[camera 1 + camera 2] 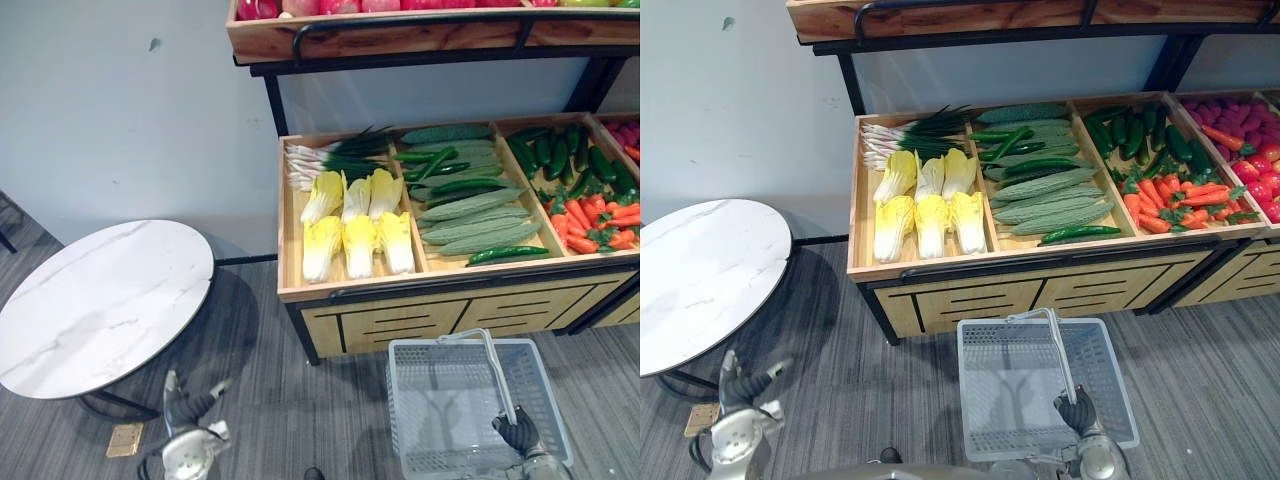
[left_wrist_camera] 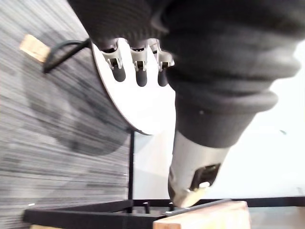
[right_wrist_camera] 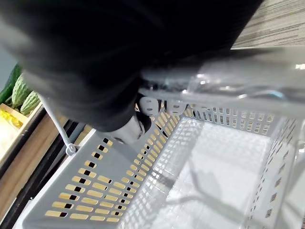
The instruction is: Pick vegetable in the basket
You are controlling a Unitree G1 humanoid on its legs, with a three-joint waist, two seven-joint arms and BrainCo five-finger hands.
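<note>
Near right, right hand (image 1: 520, 432) clasps the handle (image 1: 498, 375) of the empty basket (image 1: 398, 400); left hand (image 1: 195, 408) is spread open, holding nothing. Picking looks unstarted: next, a reach to the vegetables (image 1: 355, 235) on the far counter (image 1: 340, 289).

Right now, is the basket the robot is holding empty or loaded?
Empty: the basket shows a bare grey floor with no vegetable inside, and the right hand is curled round its handle.
</note>
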